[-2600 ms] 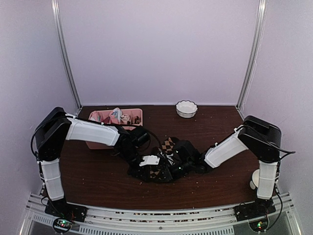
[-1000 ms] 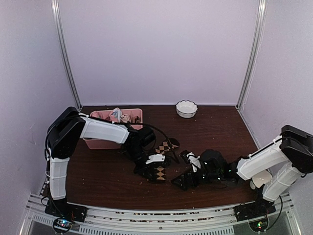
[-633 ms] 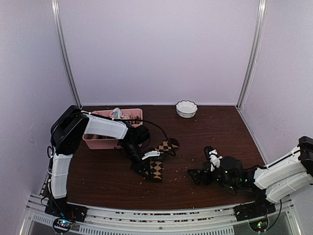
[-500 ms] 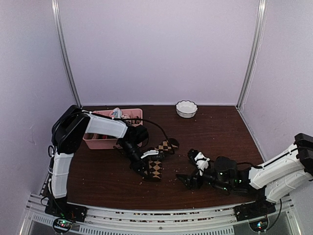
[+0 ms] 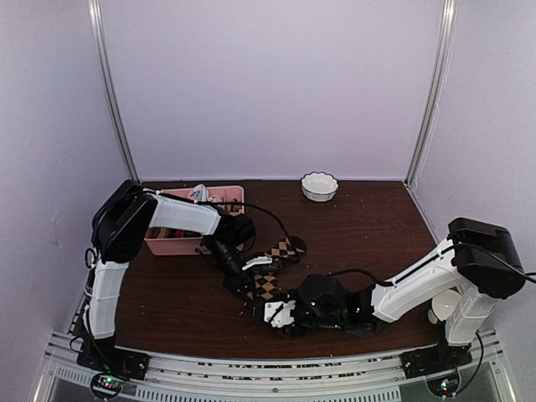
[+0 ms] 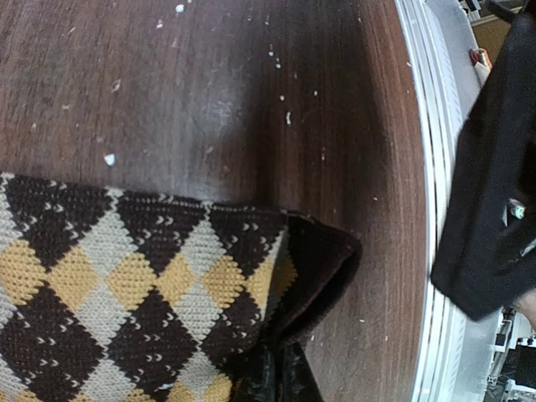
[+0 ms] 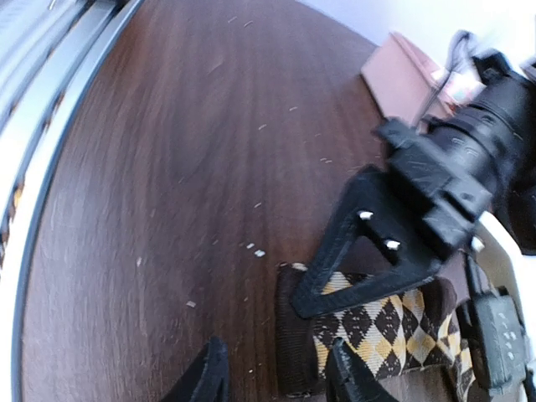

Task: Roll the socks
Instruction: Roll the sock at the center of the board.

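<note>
Biggest thing on my feed is the dark brown wooden table (image 5: 167, 310), with both arms reaching in over its near middle. The left arm comes in from the left past the pink plastic divided tray (image 5: 163, 244), which sits at the back left with some small colourful bundles in it. The right arm stretches low across the front from the right, so the two wrists end up just beside each other.

The dark brown argyle sock with tan diamonds (image 6: 109, 285) lies flat on the table near the middle, a bit left, in front of the tray. One corner of it is folded over on itself.

A small white scalloped ceramic bowl (image 5: 319, 194) sits at the back edge, well apart from everything else.

The left gripper (image 6: 272, 378) is fully closed, pinching the folded corner of the sock, and its wrist view shows the fabric bunching into the fingers. The right gripper (image 7: 280, 377) has its jaws part-way apart with nothing clamped. From its own camera the two fingertips sit either side of the sock's plain brown edge, but I can't tell if they touch it.

Pale crumb specks (image 6: 109, 159) are scattered over the wood.
</note>
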